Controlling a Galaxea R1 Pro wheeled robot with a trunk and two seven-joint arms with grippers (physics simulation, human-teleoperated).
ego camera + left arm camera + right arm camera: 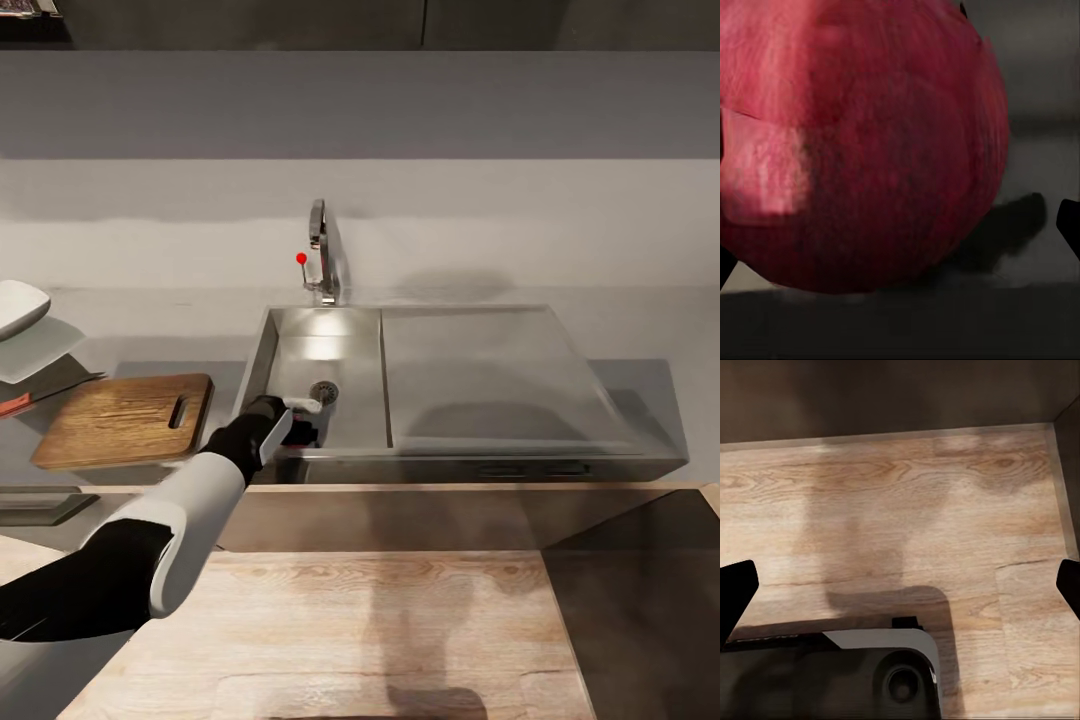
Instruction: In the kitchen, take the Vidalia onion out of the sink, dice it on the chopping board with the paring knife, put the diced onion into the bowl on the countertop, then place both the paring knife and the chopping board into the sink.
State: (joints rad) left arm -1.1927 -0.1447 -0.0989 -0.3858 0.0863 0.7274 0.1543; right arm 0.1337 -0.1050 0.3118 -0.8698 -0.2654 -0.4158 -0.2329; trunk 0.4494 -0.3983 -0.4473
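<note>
Left gripper (305, 425) in sink (330, 350) — onion (862, 142) between open jaws.
Round, firm, slick skin; grip mid-girth, board (125, 420) at 9 o'clock.

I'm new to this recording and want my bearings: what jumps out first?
The left tool reaches into the near end of the sink, by the round drain. Its wrist view shows a big red onion right in front of it. Left of the sink lies the chopping board on the countertop.
</note>
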